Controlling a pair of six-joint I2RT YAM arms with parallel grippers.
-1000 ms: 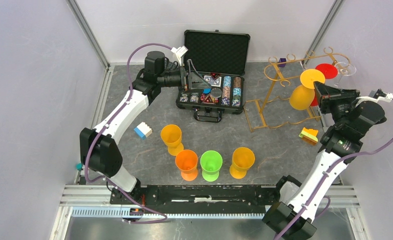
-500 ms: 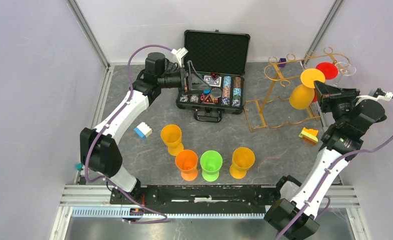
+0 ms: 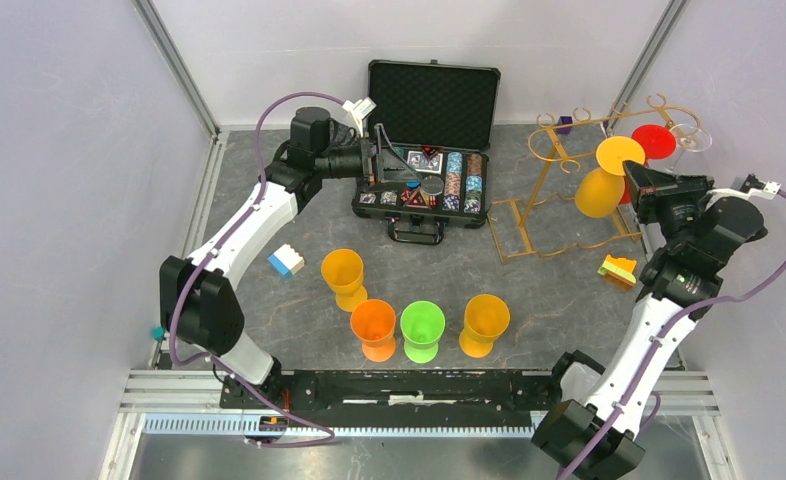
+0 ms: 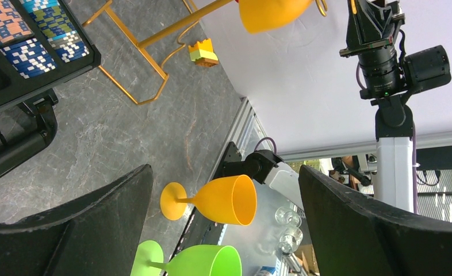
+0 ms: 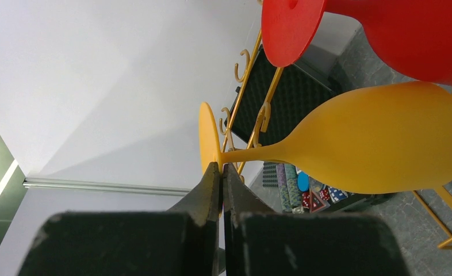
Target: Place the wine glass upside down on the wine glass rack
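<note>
A yellow wine glass [image 3: 594,192] hangs upside down, its round foot [image 3: 620,153] uppermost, beside the top rails of the gold wire wine glass rack [image 3: 559,165]. My right gripper [image 3: 637,180] is shut on the rim of that foot. In the right wrist view the jaws [image 5: 221,169] pinch the foot's edge, and the stem and bowl [image 5: 379,146] cross in front of the rack's curled hooks [image 5: 252,63]. Whether the foot rests on a rail I cannot tell. My left gripper [image 3: 377,160] stands open and empty over the poker case.
A red glass [image 3: 653,141] and a clear glass [image 3: 691,138] hang on the rack. The open black poker chip case [image 3: 429,130] lies left of it. Several coloured glasses stand upright near the front: yellow [image 3: 344,275], orange [image 3: 374,328], green [image 3: 421,330]. Toy blocks [image 3: 287,261] [image 3: 618,270] lie on the floor.
My right gripper has carried the yellow glass only very slightly left. The left arm has stayed put.
</note>
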